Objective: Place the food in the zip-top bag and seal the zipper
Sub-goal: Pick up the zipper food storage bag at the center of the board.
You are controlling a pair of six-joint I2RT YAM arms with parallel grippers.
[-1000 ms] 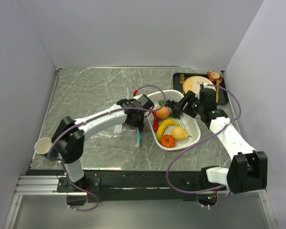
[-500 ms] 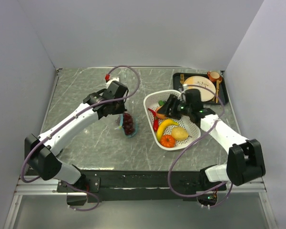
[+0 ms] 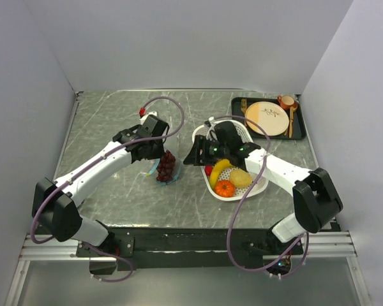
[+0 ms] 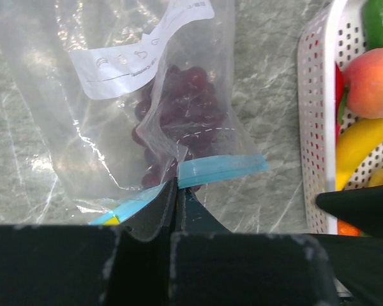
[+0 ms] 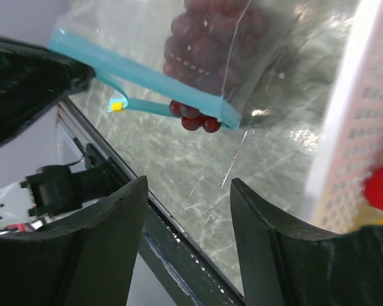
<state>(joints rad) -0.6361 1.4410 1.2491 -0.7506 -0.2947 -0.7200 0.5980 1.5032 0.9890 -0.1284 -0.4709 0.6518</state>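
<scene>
The zip-top bag (image 4: 115,127) is clear, with a white label and dark purple grapes (image 4: 179,108) inside. My left gripper (image 4: 177,186) is shut on its teal zipper strip (image 4: 220,169); in the top view it (image 3: 154,152) holds the bag (image 3: 166,167) left of the basket. In the right wrist view a few grapes (image 5: 195,121) poke out past the strip (image 5: 140,80). My right gripper (image 5: 188,197) is open and empty, near the bag, at the basket's left rim (image 3: 195,153). The banana (image 3: 220,169), lemon (image 3: 240,177), orange tomato (image 3: 225,188) and chili (image 3: 209,170) lie in the basket; the peach (image 4: 373,83) and green piece (image 4: 380,16) show in the left wrist view.
The white perforated basket (image 3: 260,185) stands at centre right. A black tray (image 3: 300,127) at the back right holds a beige plate (image 3: 268,118) and an orange cup (image 3: 286,101). Grey walls close in the left, back and right sides.
My left gripper has carried the bag, now with grapes inside, to the left of the basket. My right gripper has swung left from over the basket toward the bag.
</scene>
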